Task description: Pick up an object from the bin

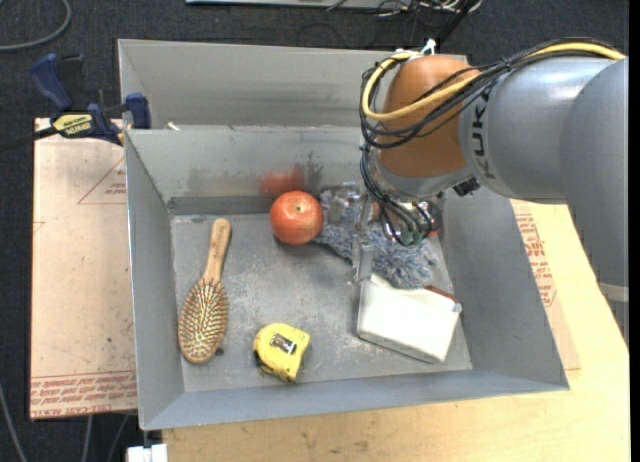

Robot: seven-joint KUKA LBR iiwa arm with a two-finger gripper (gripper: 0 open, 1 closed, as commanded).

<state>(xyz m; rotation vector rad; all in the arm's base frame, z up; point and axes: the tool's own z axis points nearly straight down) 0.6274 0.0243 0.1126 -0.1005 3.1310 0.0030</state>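
The gripper (362, 240) is seen low in the grey metal bin (150, 250), right of the frame's centre, beneath the orange cover (425, 115) and the looped cables of the wrist; it is set directly over a crumpled blue-grey cloth (402, 266), which lies on the bin floor between a red apple (296, 218) to its left and a flat white box (408, 325) just below it. Whether the gripper is open or closed cannot be told, since its tip is lost against the folds of the cloth and shadowed by the wrist; no thing can be said to be held. The cloth is judged the likeliest thing to be picked, because the tool is lowered onto it and onto nothing else; the apple is just beside the cloth's left edge, and contact between them cannot be ruled out. The box appears to rest partly on the cloth's lower edge, so some drag on it may be expected if the cloth is lifted. A wooden hairbrush (204, 315) is laid bristles up at the lower left of the bin, and a yellow tape measure (281, 350) at the lower centre; both are well apart from the gripper and are judged to be out of its way.
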